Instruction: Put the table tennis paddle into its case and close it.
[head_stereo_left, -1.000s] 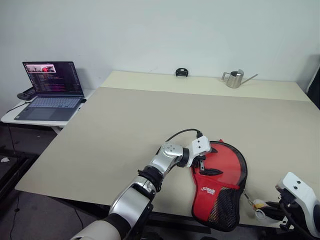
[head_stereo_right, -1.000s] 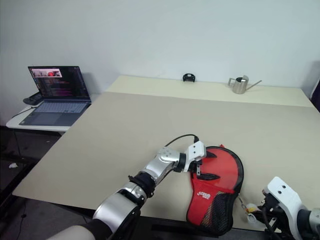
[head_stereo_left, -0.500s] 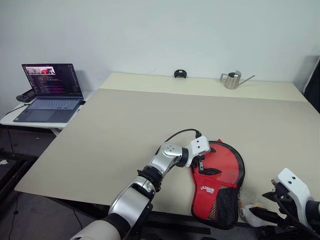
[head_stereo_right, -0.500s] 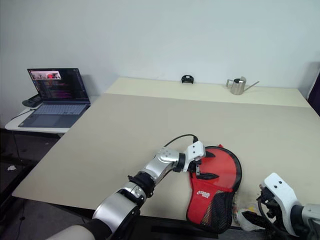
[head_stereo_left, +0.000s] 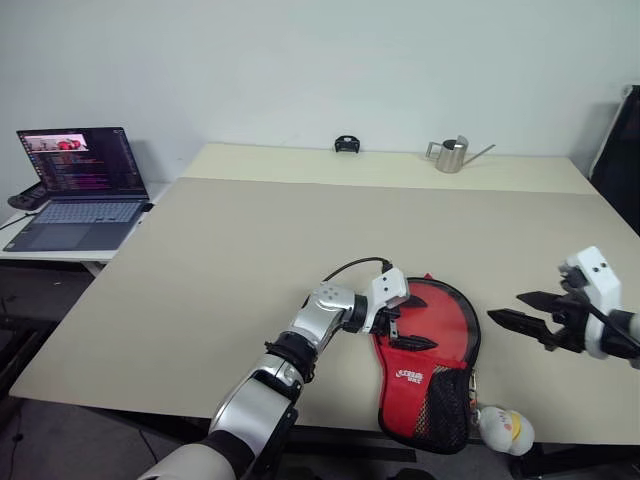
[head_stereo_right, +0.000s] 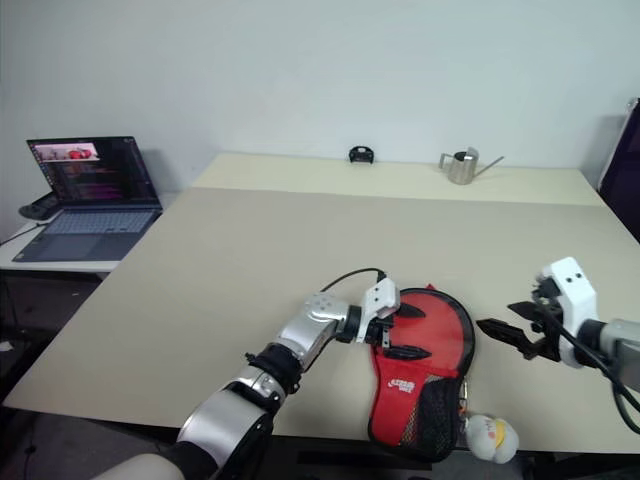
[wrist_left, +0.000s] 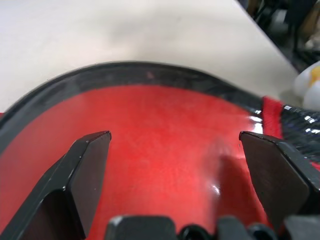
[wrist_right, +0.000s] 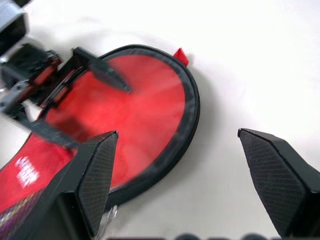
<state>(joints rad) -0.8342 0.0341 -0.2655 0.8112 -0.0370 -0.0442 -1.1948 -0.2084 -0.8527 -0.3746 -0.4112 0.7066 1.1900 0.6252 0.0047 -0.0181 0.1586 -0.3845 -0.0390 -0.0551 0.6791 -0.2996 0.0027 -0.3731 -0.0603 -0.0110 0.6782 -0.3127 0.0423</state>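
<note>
Both pincers (head_stereo_left: 408, 330) (head_stereo_left: 520, 307) agape.

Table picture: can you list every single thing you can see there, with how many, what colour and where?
case: one, red with black edging and a mesh pocket, flat at the table's near edge
small ball-like thing: one, white with yellow, by the case's narrow end at the table's near edge
watering can: one, silver metal, far side of the table
small dark object: one, black, far edge of the table; too small to tell what it is
laptop: one, dark with a lit screen, on a side table to the left
table: one, beige
left gripper: one, black fingers open, over the case's round part
right gripper: one, black fingers open, in the air right of the case
</note>
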